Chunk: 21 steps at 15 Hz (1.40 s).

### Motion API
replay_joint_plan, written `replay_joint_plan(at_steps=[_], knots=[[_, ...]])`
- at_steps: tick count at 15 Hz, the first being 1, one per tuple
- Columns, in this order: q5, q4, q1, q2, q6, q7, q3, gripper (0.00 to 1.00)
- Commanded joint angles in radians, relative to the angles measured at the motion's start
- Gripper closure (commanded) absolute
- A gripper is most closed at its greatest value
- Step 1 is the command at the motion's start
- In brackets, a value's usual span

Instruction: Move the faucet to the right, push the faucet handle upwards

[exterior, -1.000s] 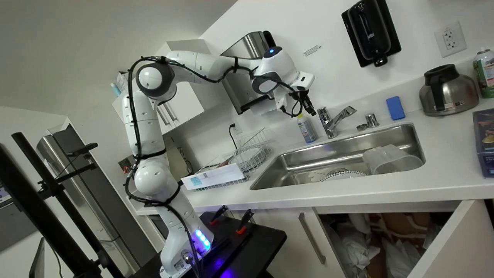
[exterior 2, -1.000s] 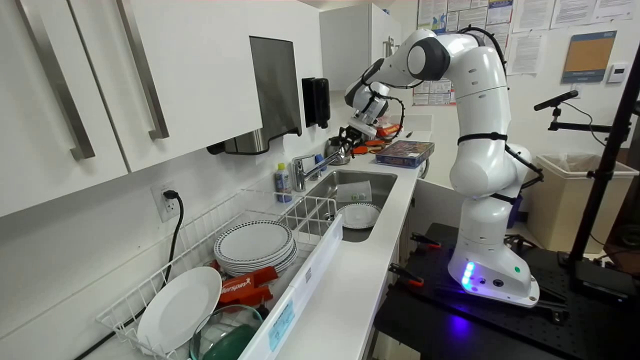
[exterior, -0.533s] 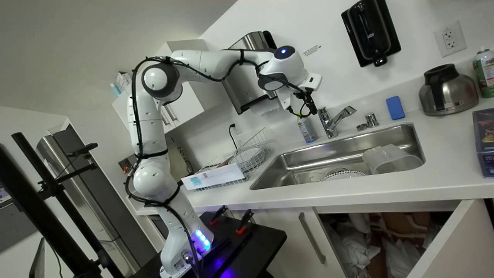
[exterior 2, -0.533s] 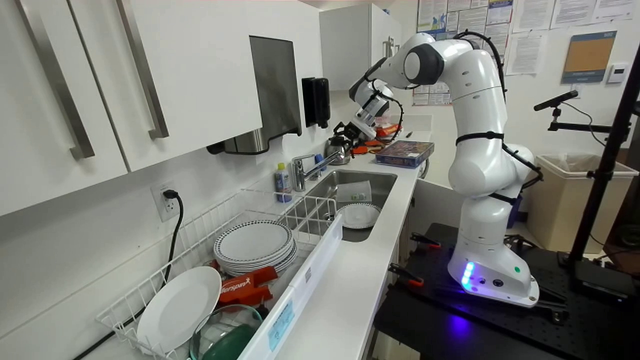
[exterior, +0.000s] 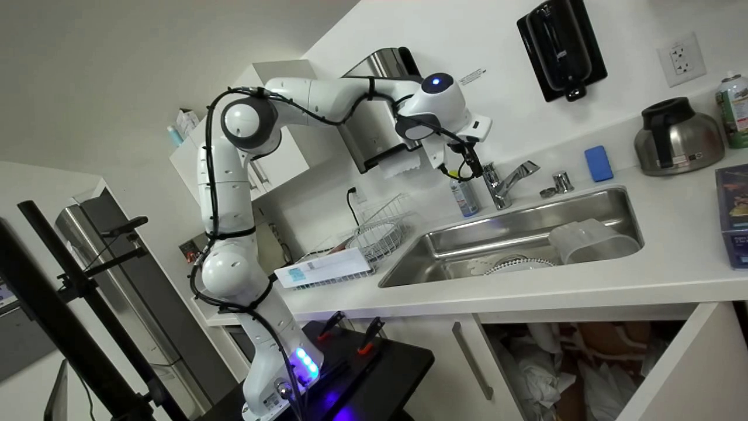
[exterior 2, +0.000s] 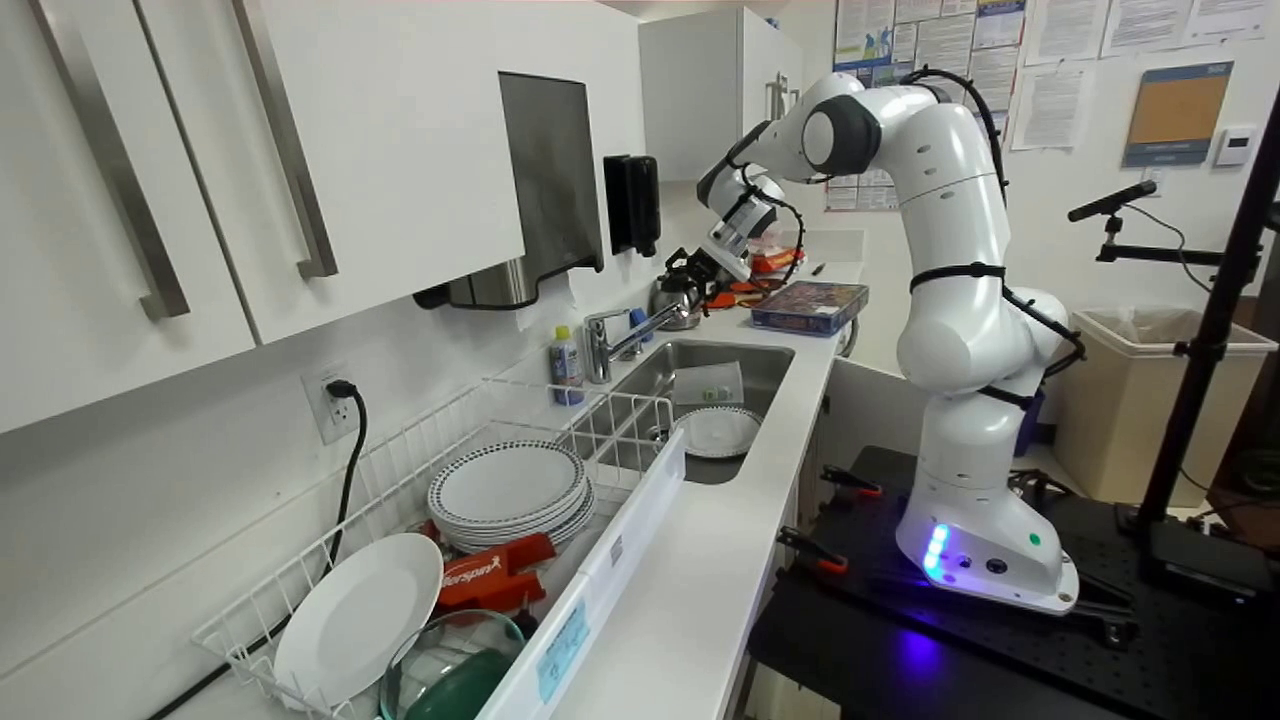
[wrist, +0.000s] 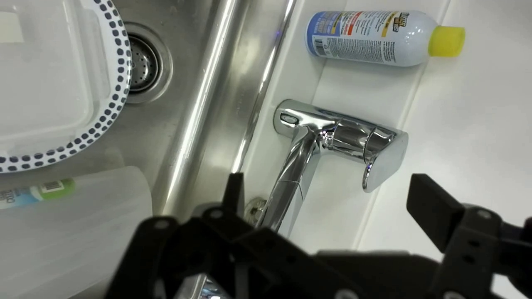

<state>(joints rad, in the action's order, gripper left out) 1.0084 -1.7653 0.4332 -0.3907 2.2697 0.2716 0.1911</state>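
The chrome faucet (wrist: 349,135) stands behind the sink, its spout (wrist: 286,191) running toward the bottom of the wrist view. Capping its body is the flat faucet handle (wrist: 386,162). Both exterior views show the faucet (exterior: 499,190) (exterior 2: 598,350) upright. My gripper (wrist: 328,182) is open wide and holds nothing. In the wrist view the handle's tip appears between the two fingers, nearer the right one and apart from both; the spout's end is hidden behind the left finger. In an exterior view my gripper (exterior: 474,166) appears close beside the faucet's top.
A spray can (wrist: 374,37) with a yellow cap stands beside the faucet. The steel sink (exterior: 461,234) holds a patterned plate (wrist: 112,104) and a clear plastic container (exterior: 593,242). A dish rack (exterior 2: 340,570), a metal coffee pot (exterior: 681,140) and a towel dispenser (exterior: 374,128) are nearby.
My gripper has shifted right and slightly down toward the faucet's top in an exterior view. Its fingers have spread apart. The faucet has not visibly moved.
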Motion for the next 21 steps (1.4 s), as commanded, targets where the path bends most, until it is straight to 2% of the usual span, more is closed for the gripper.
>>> replay_joint_plan(at_steps=[1,8,17,21], knots=[[0.017,0.030,-0.007,-0.028,-0.003,-0.002,0.005,0.00],[0.184,0.160,0.023,-0.154,-0.027,0.089,-0.039,0.00],[0.314,0.333,0.050,-0.293,-0.143,0.102,-0.065,0.00],[0.321,0.397,0.033,-0.340,-0.150,0.083,-0.060,0.00]])
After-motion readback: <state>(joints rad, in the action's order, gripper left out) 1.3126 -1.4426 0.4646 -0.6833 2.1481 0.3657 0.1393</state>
